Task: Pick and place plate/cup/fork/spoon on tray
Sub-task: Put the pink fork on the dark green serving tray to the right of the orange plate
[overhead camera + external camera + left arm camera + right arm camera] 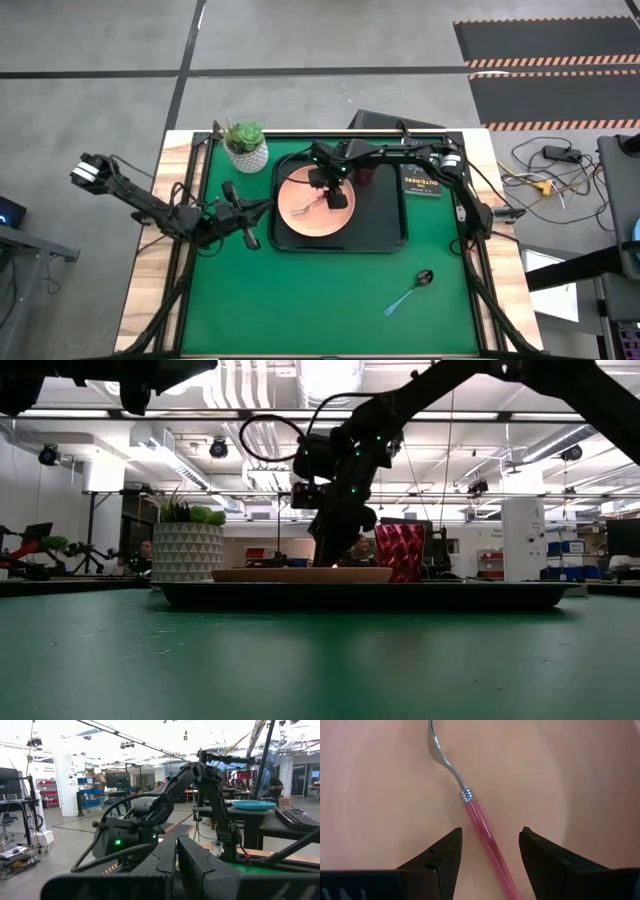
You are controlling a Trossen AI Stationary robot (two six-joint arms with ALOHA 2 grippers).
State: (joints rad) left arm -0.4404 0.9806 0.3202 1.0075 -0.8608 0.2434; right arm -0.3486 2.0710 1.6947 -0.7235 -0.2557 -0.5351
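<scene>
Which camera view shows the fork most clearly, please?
The right wrist view: the fork fills it, pink handle lying on the plate between the open fingers of the right gripper. The high view shows only a thin line on the plate. The low and left wrist views do not show it.

Green table (300,300), tray (385,240), spoon (408,294), plant pot (248,152), perhaps booklet (422,183)

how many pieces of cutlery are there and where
2: the fork lies on the plate in the tray, between the open right gripper's fingers; the spoon lies on the green mat, outside the tray.
</scene>
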